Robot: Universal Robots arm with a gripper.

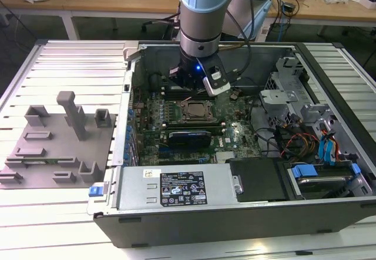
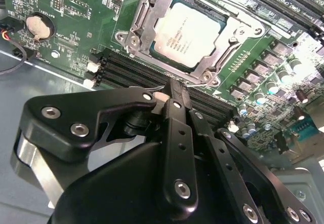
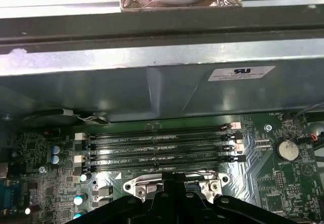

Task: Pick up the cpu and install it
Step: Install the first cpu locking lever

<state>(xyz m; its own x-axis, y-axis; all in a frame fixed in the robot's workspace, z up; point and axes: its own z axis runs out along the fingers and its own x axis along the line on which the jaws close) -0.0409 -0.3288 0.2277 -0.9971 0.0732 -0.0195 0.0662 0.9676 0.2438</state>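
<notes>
The cpu (image 2: 188,34) lies flat inside its metal-rimmed socket frame (image 2: 139,29) on the motherboard, with small dark print across its silvery top. Close over the frame's edge hangs the gripper (image 2: 173,89); its fingers seem pressed together with nothing between them. Memory slots (image 3: 159,148) run beside the socket, and a coin cell battery (image 3: 287,149) sits farther off. A white label (image 3: 241,73) marks the case wall, and a printed sticker (image 1: 182,188) covers the power supply. Grey fixture blocks (image 1: 59,136) stand outside the computer case (image 1: 235,225).
</notes>
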